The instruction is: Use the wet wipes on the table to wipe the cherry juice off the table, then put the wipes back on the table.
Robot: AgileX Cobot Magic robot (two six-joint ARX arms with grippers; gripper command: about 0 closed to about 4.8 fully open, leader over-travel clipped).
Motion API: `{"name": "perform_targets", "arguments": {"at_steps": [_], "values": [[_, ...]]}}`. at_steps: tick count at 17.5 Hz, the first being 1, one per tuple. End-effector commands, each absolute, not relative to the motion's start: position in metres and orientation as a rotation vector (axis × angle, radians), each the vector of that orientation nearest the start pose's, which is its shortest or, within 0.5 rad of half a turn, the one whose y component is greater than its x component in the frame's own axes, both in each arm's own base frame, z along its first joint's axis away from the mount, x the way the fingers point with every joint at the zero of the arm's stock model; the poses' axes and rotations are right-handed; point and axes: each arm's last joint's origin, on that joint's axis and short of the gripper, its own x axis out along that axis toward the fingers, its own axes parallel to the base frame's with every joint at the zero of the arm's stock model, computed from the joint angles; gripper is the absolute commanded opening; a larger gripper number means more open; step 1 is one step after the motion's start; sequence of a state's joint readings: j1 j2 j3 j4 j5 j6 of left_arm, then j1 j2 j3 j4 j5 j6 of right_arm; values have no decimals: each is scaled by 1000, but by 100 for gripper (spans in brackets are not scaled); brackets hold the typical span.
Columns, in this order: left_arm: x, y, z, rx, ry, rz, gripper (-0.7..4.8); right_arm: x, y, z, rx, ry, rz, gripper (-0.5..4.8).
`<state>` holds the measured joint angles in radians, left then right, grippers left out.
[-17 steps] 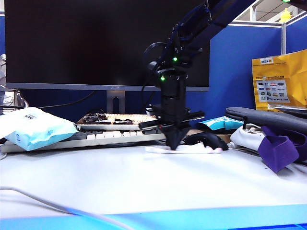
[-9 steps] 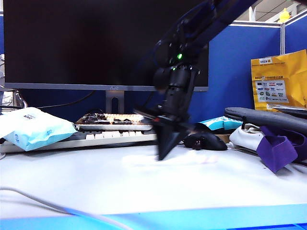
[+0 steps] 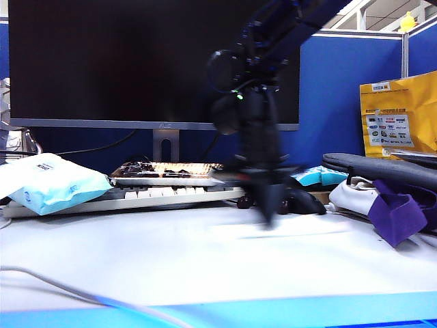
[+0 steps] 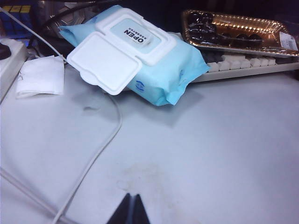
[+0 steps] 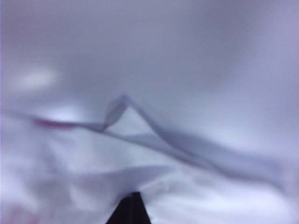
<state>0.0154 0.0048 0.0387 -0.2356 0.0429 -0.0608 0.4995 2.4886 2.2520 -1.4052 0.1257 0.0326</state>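
Since a second ago your right gripper (image 3: 271, 217) has swung left and come back right of centre, blurred, tips down on the table (image 3: 171, 263), dragging the wet wipes (image 5: 154, 186). Its jaws are pinched together on that sheet, which fills the lower part of the right wrist view, with a pink streak of cherry juice (image 5: 53, 123) at its edge. In the exterior view the wipe is only a pale smear. You have bare table toward the blue front edge; keyboard (image 3: 171, 195) and mouse (image 3: 304, 201) crowd behind. Your left gripper (image 4: 131, 210) hangs closed and empty above bare table near the blue packet (image 4: 140, 56).
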Motion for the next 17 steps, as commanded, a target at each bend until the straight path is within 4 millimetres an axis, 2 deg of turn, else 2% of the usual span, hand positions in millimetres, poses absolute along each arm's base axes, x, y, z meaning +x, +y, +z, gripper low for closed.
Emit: {"name": "perform_targets", "arguments": {"at_steps": [1, 3, 5, 9, 14, 17], "values": [[93, 0, 151, -67, 216, -24, -4, 427, 213, 140, -589, 1570, 104, -1], [93, 0, 151, -67, 216, -24, -4, 429, 213, 140, -559, 1571, 122, -1], [93, 0, 151, -67, 216, -24, -4, 432, 223, 138, -321, 1583, 356, -1], [93, 0, 151, -67, 216, -23, -4, 437, 237, 140, -59, 1539, 613, -1], [93, 0, 151, -67, 216, -24, -4, 439, 240, 146, 20, 1507, 706, 1], [93, 0, 151, -67, 216, -24, -4, 440, 241, 161, 17, 1445, 721, 90]]}}
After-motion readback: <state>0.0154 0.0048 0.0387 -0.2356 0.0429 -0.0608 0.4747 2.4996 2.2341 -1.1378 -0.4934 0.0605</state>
